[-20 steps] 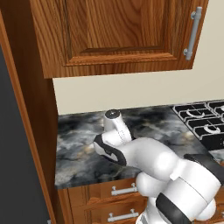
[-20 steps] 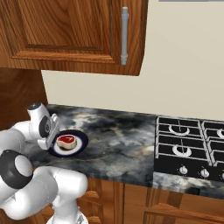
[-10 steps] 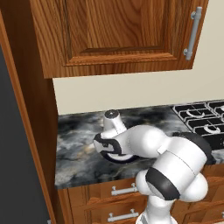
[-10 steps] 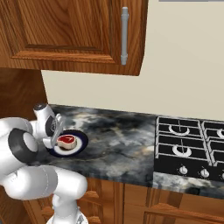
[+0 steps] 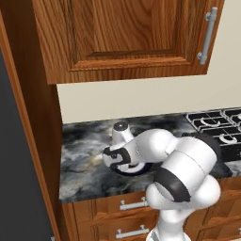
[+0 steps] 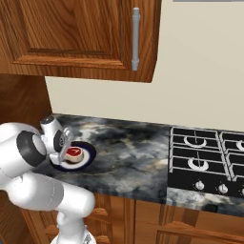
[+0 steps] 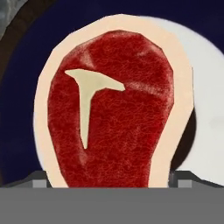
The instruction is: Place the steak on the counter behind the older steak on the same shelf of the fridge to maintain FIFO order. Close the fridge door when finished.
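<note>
Bare counter [image 6: 128,152] right of plate [image 6: 88,155]; cabinet [image 6: 71,38] well above

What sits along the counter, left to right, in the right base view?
Robot arm → gripper → steak on its dark-rimmed plate → bare marble counter → gas stovetop.

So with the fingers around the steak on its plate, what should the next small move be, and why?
Probably close the fingers on the steak. In the hand view the tan-rimmed cut sits square between the two open tips, very close, so the hand looks low enough. The steak lies on the plate on the counter, not yet gripped, so lifting would come after.
</note>
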Available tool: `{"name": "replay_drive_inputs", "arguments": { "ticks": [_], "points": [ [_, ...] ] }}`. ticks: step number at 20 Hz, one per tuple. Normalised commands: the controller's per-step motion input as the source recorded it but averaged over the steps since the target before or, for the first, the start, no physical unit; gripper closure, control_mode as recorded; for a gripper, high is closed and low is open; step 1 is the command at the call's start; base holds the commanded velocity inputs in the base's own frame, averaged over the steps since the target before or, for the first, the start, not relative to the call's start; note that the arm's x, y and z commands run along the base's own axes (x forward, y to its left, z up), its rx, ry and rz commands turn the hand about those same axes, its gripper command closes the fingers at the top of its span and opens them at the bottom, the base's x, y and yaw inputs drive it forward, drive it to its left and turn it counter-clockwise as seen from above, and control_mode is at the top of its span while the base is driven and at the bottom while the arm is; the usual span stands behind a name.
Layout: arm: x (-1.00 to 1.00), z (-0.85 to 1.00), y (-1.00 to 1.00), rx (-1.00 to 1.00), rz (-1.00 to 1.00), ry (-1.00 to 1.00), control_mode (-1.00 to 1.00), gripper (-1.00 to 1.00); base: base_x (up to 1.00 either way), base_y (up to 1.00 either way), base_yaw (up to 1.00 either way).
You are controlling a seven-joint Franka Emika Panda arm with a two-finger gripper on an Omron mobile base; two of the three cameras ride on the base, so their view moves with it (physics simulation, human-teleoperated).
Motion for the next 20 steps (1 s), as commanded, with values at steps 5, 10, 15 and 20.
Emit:
{"name": "replay_drive_inputs", "arguments": {
  "ticks": [5, 10, 15, 20],
  "points": [
    [0.18, -0.31, -0.05, 0.00, 0.00, 0.03, -1.00, -1.00, 0.00, 0.00, 0.00],
    [0.04, -0.20, 0.00, 0.00, 0.00, 0.05, -1.00, 1.00, 0.00, 0.00, 0.00],
    [-0.01, -0.05, -0.06, 0.00, 0.04, 0.03, -1.00, 1.00, 0.00, 0.00, 0.00],
    [-0.69, 0.78, -0.15, 0.00, 0.01, -0.25, -1.00, 1.00, 0.00, 0.00, 0.00]
  ]
}}
